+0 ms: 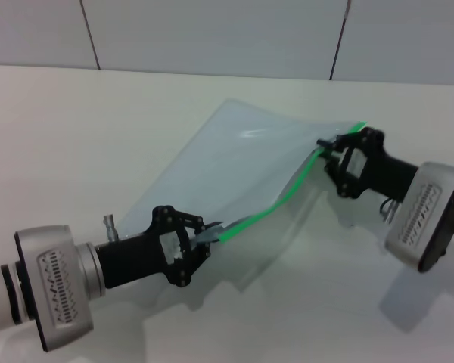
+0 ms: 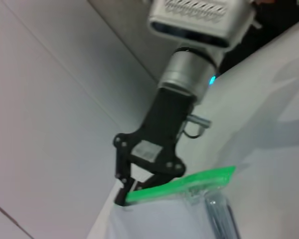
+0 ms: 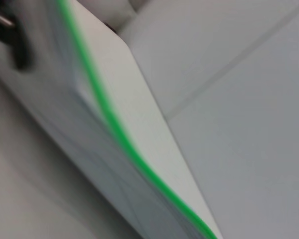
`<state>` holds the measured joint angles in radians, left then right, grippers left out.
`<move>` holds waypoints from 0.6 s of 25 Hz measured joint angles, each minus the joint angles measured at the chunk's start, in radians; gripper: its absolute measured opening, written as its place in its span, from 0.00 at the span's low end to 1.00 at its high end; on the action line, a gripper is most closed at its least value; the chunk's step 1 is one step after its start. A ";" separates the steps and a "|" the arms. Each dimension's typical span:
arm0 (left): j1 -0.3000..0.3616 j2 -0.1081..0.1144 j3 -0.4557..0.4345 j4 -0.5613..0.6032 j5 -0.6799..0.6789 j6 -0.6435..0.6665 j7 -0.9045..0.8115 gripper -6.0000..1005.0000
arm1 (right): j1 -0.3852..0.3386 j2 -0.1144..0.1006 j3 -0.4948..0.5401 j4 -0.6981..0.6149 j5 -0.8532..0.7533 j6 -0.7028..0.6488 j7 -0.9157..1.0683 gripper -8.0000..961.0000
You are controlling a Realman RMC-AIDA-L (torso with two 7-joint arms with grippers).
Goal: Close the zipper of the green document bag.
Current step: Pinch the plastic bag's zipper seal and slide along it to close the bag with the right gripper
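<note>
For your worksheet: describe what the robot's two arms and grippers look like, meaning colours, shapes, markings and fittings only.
Both arms end in silver-grey cylindrical wrist housings bearing a slotted, grille-like panel. The left gripper and right gripper are black open linkage frames with visible pivot joints. A small metal fitting sticks out near the left gripper's base.

I see bare worktop point(image 1: 76, 136) on my left side and along the near edge, free to pass. Middle is blocked: the green document bag point(image 1: 234, 162) hangs lifted between left gripper point(image 1: 204, 236) and right gripper point(image 1: 334, 150), zipper point(image 1: 276, 203) strung across. Wall point(image 1: 212, 34) close behind the far edge.
</note>
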<state>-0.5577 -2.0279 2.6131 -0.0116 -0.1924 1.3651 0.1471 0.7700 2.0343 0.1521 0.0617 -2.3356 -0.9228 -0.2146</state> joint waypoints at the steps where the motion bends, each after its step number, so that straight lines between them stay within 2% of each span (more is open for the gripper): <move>1: 0.003 0.000 0.000 0.003 0.004 0.000 0.000 0.08 | 0.000 0.000 0.019 0.000 0.000 0.012 -0.012 0.08; 8: 0.016 0.000 0.001 0.007 0.015 0.000 0.000 0.08 | 0.000 -0.001 0.124 -0.024 0.000 0.042 -0.029 0.08; 14: 0.017 0.000 0.000 0.007 0.016 0.000 0.003 0.08 | -0.019 0.002 0.272 -0.023 0.001 0.042 -0.100 0.08; 15: 0.017 0.000 -0.004 0.007 0.014 0.000 0.008 0.08 | -0.019 0.002 0.272 -0.023 0.001 0.042 -0.100 0.08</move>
<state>-0.5408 -2.0279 2.6094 -0.0042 -0.1786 1.3647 0.1547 0.7512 2.0362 0.4242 0.0388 -2.3342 -0.8803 -0.3143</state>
